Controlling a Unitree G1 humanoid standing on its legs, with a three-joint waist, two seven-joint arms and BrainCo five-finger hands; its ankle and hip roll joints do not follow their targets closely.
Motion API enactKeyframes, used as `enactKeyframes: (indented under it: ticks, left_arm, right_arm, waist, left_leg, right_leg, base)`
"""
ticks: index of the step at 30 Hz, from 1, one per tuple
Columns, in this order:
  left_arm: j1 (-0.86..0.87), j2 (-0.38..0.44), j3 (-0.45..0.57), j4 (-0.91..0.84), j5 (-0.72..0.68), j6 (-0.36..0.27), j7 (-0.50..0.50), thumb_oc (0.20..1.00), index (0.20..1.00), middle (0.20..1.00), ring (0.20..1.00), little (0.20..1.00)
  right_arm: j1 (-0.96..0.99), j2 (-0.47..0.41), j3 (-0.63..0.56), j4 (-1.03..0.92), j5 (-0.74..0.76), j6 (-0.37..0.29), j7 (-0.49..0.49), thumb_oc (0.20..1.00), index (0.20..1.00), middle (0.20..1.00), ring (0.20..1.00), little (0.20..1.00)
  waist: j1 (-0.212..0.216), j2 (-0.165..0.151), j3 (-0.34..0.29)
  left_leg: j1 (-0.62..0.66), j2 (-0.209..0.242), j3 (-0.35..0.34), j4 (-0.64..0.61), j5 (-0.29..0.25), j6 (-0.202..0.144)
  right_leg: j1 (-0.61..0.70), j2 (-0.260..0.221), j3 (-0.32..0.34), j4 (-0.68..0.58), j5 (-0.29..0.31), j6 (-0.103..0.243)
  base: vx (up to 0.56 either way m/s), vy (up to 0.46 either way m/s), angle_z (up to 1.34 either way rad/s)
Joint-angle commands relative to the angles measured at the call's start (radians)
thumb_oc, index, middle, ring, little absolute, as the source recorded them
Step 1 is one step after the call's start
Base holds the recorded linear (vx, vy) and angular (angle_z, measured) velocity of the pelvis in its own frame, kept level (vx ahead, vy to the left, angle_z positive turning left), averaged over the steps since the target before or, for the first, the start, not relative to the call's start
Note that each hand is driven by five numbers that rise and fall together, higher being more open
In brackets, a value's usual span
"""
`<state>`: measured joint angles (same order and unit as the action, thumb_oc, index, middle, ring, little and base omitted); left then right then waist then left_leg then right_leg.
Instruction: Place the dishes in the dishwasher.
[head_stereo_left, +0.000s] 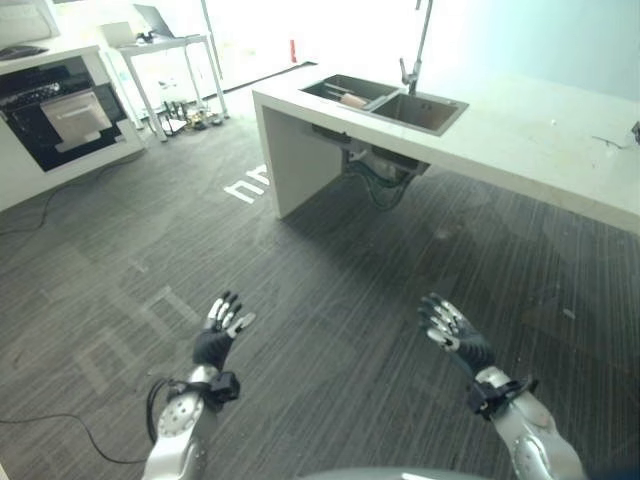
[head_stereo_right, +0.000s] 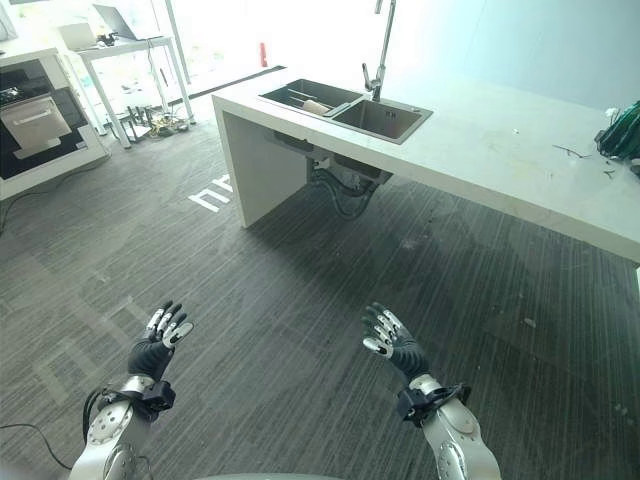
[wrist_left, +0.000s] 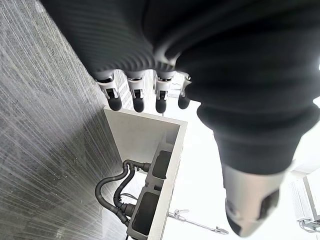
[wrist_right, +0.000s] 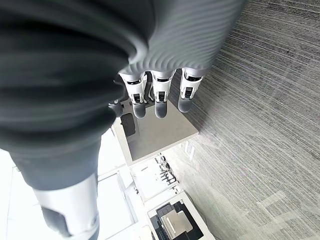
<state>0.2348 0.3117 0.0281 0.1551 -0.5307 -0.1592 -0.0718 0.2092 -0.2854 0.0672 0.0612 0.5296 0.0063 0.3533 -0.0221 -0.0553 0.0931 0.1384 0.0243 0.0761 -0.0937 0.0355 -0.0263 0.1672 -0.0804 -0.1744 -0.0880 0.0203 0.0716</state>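
Grey carpet floor (head_stereo_left: 330, 300); white counter (head_stereo_left: 540, 140), sink (head_stereo_left: 420, 110).

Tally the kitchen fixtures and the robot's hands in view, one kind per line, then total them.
Sink basins: 2
Faucet: 1
Counter: 1
Dishwasher: 1
Side table with laptop: 1
Robot hands, both open and holding nothing: 2, left hand, right hand
Total: 8

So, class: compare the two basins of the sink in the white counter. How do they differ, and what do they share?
The left basin holds items, including a pale cylindrical thing and some thin utensils; the right basin looks empty. The left basin lies nearer the counter's end; the right basin lies further along it, toward the middle. Both are rectangular grey metal, set side by side below the tap.
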Motion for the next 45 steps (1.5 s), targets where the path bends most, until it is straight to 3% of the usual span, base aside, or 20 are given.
enactKeyframes:
  ticks: [1,9,12,13,15,16,17,20,22,24,27,29,32,34,36,39,41,42,43,45]
  left_arm:
    - [-0.053,0.039,-0.008,-0.054,-0.017,-0.05,-0.005,1.0,1.0,1.0,1.0,1.0]
    - [-0.05,0.044,-0.002,-0.063,-0.02,-0.044,-0.005,1.0,1.0,1.0,1.0,1.0]
    - [-0.05,0.04,0.0,-0.058,-0.03,-0.044,-0.004,1.0,1.0,1.0,1.0,1.0]
    - [-0.05,0.038,-0.002,-0.056,-0.034,-0.053,-0.005,1.0,1.0,1.0,1.0,1.0]
    - [-0.054,0.034,-0.013,-0.043,-0.055,-0.074,-0.005,1.0,1.0,1.0,1.0,1.0]
    - [-0.057,0.03,-0.017,-0.034,-0.057,-0.08,-0.009,1.0,1.0,1.0,1.0,1.0]
    - [-0.06,0.027,-0.02,-0.024,-0.056,-0.085,-0.012,1.0,1.0,1.0,1.0,1.0]
    - [-0.053,0.02,-0.025,-0.037,-0.054,-0.081,0.005,1.0,1.0,1.0,1.0,1.0]
    - [-0.032,0.023,-0.022,-0.05,-0.062,-0.084,0.016,1.0,1.0,1.0,1.0,1.0]
    - [-0.006,0.017,-0.011,-0.049,-0.081,-0.096,0.012,1.0,1.0,1.0,1.0,1.0]
    - [0.001,0.008,-0.009,-0.062,-0.071,-0.089,0.022,1.0,1.0,1.0,1.0,1.0]
    - [-0.019,0.014,-0.012,-0.051,-0.055,-0.089,0.017,1.0,1.0,1.0,1.0,1.0]
    - [-0.04,0.03,-0.003,-0.053,-0.052,-0.072,0.001,1.0,1.0,1.0,1.0,1.0]
    - [-0.046,0.035,-0.001,-0.054,-0.035,-0.068,-0.013,1.0,1.0,1.0,1.0,1.0]
    - [-0.044,0.038,0.004,-0.062,-0.018,-0.06,-0.021,1.0,1.0,1.0,1.0,1.0]
    - [-0.041,0.043,0.003,-0.075,0.002,-0.04,-0.03,1.0,1.0,1.0,1.0,1.0]
    - [-0.041,0.043,-0.003,-0.075,0.018,-0.037,-0.039,1.0,1.0,1.0,1.0,1.0]
    - [-0.037,0.042,-0.01,-0.081,0.025,-0.038,-0.035,1.0,1.0,1.0,1.0,1.0]
    - [-0.038,0.04,-0.015,-0.086,0.026,-0.038,-0.023,1.0,1.0,1.0,1.0,1.0]
    - [-0.045,0.047,-0.014,-0.087,0.01,-0.031,-0.025,1.0,1.0,1.0,1.0,1.0]
  right_arm:
    - [-0.068,-0.037,-0.017,-0.1,0.0,-0.071,-0.001,1.0,1.0,1.0,1.0,1.0]
    - [-0.068,-0.041,-0.011,-0.104,-0.005,-0.079,-0.005,1.0,1.0,1.0,1.0,1.0]
    - [-0.071,-0.048,-0.007,-0.106,-0.002,-0.083,-0.006,1.0,1.0,1.0,1.0,1.0]
    - [-0.077,-0.062,-0.011,-0.103,0.006,-0.079,0.006,1.0,1.0,1.0,1.0,1.0]
    - [-0.077,-0.085,-0.017,-0.097,-0.001,-0.093,0.024,1.0,1.0,1.0,1.0,1.0]
    - [-0.078,-0.088,-0.021,-0.089,0.001,-0.099,0.034,1.0,1.0,1.0,1.0,1.0]
    - [-0.08,-0.086,-0.022,-0.079,-0.004,-0.104,0.036,1.0,1.0,1.0,1.0,1.0]
    - [-0.083,-0.091,-0.032,-0.086,-0.018,-0.094,0.048,1.0,1.0,1.0,1.0,1.0]
    - [-0.065,-0.099,-0.044,-0.097,-0.02,-0.098,0.067,1.0,1.0,1.0,1.0,1.0]
    - [-0.043,-0.108,-0.059,-0.097,-0.016,-0.107,0.089,1.0,1.0,1.0,1.0,1.0]
    - [-0.045,-0.116,-0.058,-0.104,-0.009,-0.098,0.087,1.0,1.0,1.0,1.0,1.0]
    - [-0.055,-0.1,-0.056,-0.11,-0.006,-0.089,0.074,1.0,1.0,1.0,1.0,1.0]
    - [-0.063,-0.085,-0.062,-0.132,-0.007,-0.071,0.048,1.0,1.0,1.0,1.0,1.0]
    - [-0.067,-0.07,-0.062,-0.144,-0.015,-0.069,0.032,1.0,1.0,1.0,1.0,1.0]
    - [-0.065,-0.06,-0.066,-0.155,-0.016,-0.068,0.028,1.0,1.0,1.0,1.0,1.0]
    - [-0.046,-0.042,-0.069,-0.17,-0.025,-0.079,0.025,1.0,1.0,1.0,1.0,1.0]
    - [-0.03,-0.032,-0.06,-0.181,-0.037,-0.091,0.02,1.0,1.0,1.0,1.0,1.0]
    - [-0.023,-0.037,-0.044,-0.187,-0.041,-0.101,0.012,1.0,1.0,1.0,1.0,1.0]
    - [-0.032,-0.043,-0.031,-0.181,-0.045,-0.107,0.007,1.0,1.0,1.0,1.0,1.0]
    - [-0.041,-0.058,-0.026,-0.181,-0.036,-0.104,-0.009,1.0,1.0,1.0,1.0,1.0]
  waist:
    - [-0.009,0.034,0.011]
    - [-0.009,0.038,0.016]
    - [-0.01,0.036,0.026]
    - [-0.007,0.019,0.039]
    - [0.001,-0.01,0.09]
    - [0.0,-0.007,0.103]
    - [-0.001,-0.003,0.114]
    - [-0.006,0.038,0.129]
    - [0.004,0.058,0.128]
    - [0.015,0.066,0.128]
    - [0.021,0.056,0.102]
    - [0.033,0.041,0.077]
    - [0.049,0.026,0.051]
    - [0.053,0.017,0.041]
    - [0.057,0.01,0.034]
    - [0.068,0.007,0.023]
    - [0.069,0.026,0.025]
    - [0.061,0.048,0.032]
    - [0.058,0.053,0.038]
    - [0.051,0.049,0.048]
  left_leg:
    - [0.039,-0.014,0.067,0.006,-0.098,0.005]
    - [0.041,-0.005,0.067,0.006,-0.093,0.0]
    - [0.046,0.006,0.074,0.032,-0.09,-0.012]
    - [-0.016,0.006,0.08,0.177,-0.121,-0.026]
    - [-0.248,0.037,0.074,0.585,-0.011,-0.067]
    - [-0.296,0.063,0.079,0.636,0.009,-0.072]
    - [-0.305,0.087,0.101,0.605,0.023,-0.075]
    - [-0.245,0.146,0.191,0.281,0.088,-0.089]
    - [-0.228,0.158,0.18,0.114,0.165,-0.108]
    - [-0.229,0.168,0.149,0.068,0.225,-0.126]
    - [-0.208,0.167,0.193,0.05,0.16,-0.103]
    - [-0.205,0.139,0.204,0.061,0.097,-0.073]
    - [-0.198,0.101,0.196,0.061,0.065,-0.04]
    - [-0.177,0.066,0.176,0.043,0.047,-0.015]
    - [-0.164,0.039,0.155,0.035,0.031,0.004]
    - [-0.153,-0.004,0.111,0.034,0.003,0.043]
    - [-0.136,-0.014,0.078,0.04,-0.017,0.064]
    - [-0.112,-0.015,0.062,0.04,-0.034,0.072]
    - [-0.098,-0.019,0.061,0.036,-0.039,0.073]
    - [-0.087,-0.03,0.045,0.033,-0.036,0.069]
  right_leg:
    - [-0.009,0.018,-0.022,0.028,-0.043,0.038]
    - [-0.005,0.028,-0.025,0.034,-0.056,0.028]
    - [-0.003,0.042,-0.018,0.046,-0.072,0.01]
    - [-0.01,0.033,-0.017,0.056,-0.072,-0.005]
    - [-0.022,0.021,-0.015,0.082,-0.074,-0.051]
    - [-0.024,0.027,-0.016,0.095,-0.079,-0.059]
    - [-0.017,0.032,-0.012,0.102,-0.087,-0.057]
    - [0.022,0.051,-0.017,0.101,-0.122,-0.028]
    - [0.063,0.058,-0.013,0.084,-0.138,-0.013]
    - [0.113,0.06,-0.001,0.071,-0.162,-0.012]
    - [0.142,0.021,-0.024,0.079,-0.179,0.009]
    - [0.164,-0.024,-0.039,0.094,-0.188,0.04]
    - [0.167,-0.08,-0.056,0.127,-0.182,0.086]
    - [0.13,-0.121,-0.058,0.196,-0.129,0.123]
    - [0.094,-0.147,-0.049,0.272,-0.079,0.136]
    - [0.045,-0.166,-0.015,0.467,0.024,0.138]
    - [-0.029,-0.161,0.011,0.667,0.071,0.127]
    - [-0.12,-0.15,0.014,0.792,0.071,0.106]
    - [-0.172,-0.14,0.009,0.809,0.044,0.088]
    - [-0.183,-0.086,-0.02,0.713,-0.024,0.064]
  base:
    - [0.0,-0.056,0.0]
    - [0.01,-0.073,0.02]
    - [0.03,-0.197,0.05]
    - [-0.04,-0.264,0.03]
    - [-0.05,-0.212,0.16]
    - [0.06,-0.075,0.4]
    - [0.18,0.056,0.3]
    - [0.26,0.207,-0.26]
    - [0.33,0.281,-0.2]
    - [0.39,0.308,0.01]
    - [0.35,0.299,-0.28]
    - [0.35,0.316,-0.1]
    - [0.3,0.281,0.01]
    - [0.29,0.304,0.29]
    - [0.21,0.247,0.4]
    - [0.22,0.274,0.29]
    - [0.21,0.272,0.39]
    - [0.21,0.271,0.39]
    - [0.22,0.198,0.19]
    - [0.24,-0.005,-0.13]
